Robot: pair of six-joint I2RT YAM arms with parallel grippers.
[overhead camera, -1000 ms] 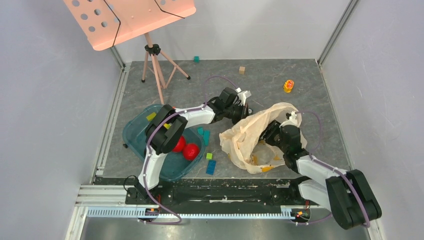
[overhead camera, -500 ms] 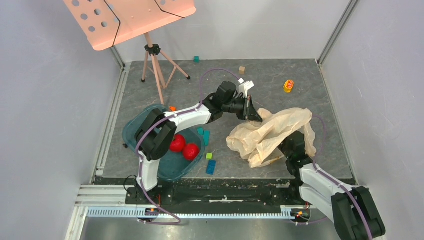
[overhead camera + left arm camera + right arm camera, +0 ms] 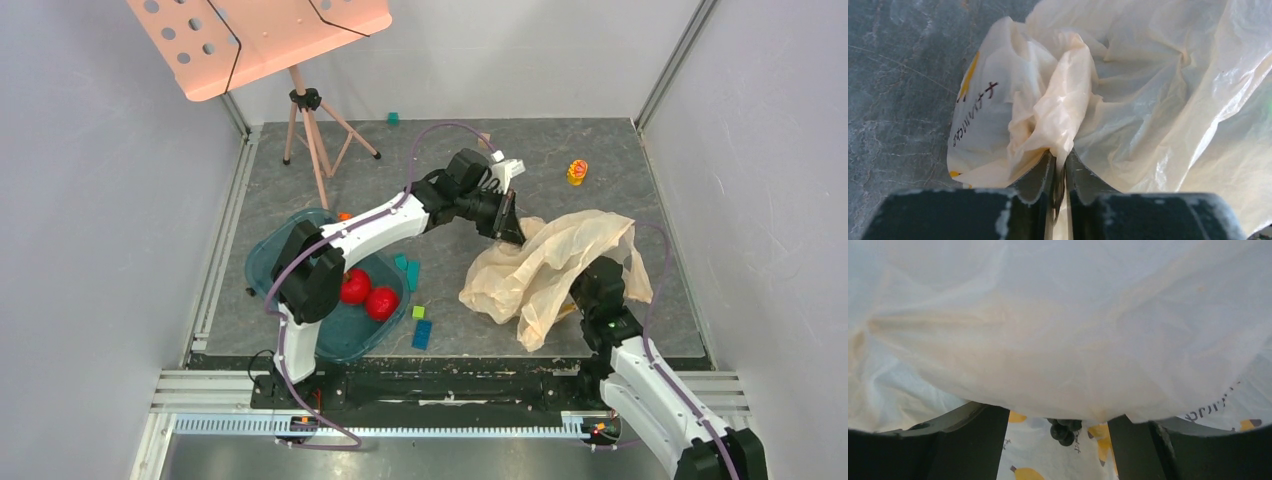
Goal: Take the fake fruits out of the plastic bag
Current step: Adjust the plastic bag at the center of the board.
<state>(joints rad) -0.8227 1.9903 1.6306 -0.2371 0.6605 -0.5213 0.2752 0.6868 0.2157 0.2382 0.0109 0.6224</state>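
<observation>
Now | left gripper (image 3: 1058, 160): fingers clamped on a fold of the bag (image 3: 545, 262) | right gripper (image 3: 1058, 415): fingers wide under the bag, grapes (image 3: 1064, 430) between them | red apples (image 3: 381, 303): in the teal tray (image 3: 268, 262)

Unreadable dark lettering (image 3: 972, 114) on plastic bag (image 3: 1148, 95)

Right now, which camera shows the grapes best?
Right wrist: the grapes show as a small dark cluster, partly under a fold of the plastic bag. Top and left wrist views show only the bag, no grapes.
</observation>
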